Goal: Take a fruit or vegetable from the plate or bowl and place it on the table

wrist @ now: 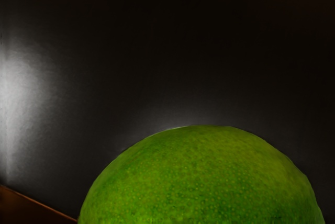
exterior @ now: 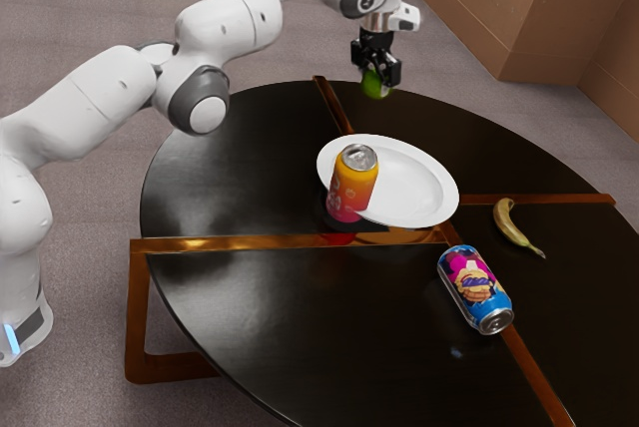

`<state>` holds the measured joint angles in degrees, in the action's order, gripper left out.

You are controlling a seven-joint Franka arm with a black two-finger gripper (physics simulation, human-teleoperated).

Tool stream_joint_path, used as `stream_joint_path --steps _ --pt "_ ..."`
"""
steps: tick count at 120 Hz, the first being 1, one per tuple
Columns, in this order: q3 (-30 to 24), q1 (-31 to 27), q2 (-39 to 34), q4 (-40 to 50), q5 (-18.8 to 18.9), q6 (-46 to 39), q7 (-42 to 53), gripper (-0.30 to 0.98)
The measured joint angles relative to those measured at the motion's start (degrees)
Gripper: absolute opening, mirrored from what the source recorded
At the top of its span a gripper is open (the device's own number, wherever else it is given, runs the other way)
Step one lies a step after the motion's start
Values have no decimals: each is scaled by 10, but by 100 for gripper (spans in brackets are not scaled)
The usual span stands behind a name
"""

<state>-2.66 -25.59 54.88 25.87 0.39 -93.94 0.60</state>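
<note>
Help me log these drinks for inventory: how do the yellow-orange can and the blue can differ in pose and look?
The yellow-orange can stands upright; the blue can lies on its side. The yellow-orange can turns pinkish red lower down, while the blue can carries a multicolored picture. Both are drink cans with a silvery end in sight.

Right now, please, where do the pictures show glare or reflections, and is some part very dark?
Exterior view: a pale sheen on the black table, a bright glint on its brown strip, a reddish reflection below the orange can. Wrist view: a whitish glare on the table near the green fruit, much of the tabletop almost black, the fruit clearly lighter.
</note>
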Motion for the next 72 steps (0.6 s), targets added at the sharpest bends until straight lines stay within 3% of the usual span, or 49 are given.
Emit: stream_joint_path --steps 4,17,26,42,61,68,72 --pt "0 -2 1 0 -1 -4 0 9" --pt "-4 -6 1 8 -16 -19 6 35" --pt "-5 -6 1 12 -25 -25 9 47" --pt "-5 -5 1 31 -44 -31 15 60" --pt "-5 -4 -4 35 -57 -35 21 66" --pt "-24 6 -77 77 -65 -26 22 67" --pt "-41 16 -187 188 -62 -15 21 67"
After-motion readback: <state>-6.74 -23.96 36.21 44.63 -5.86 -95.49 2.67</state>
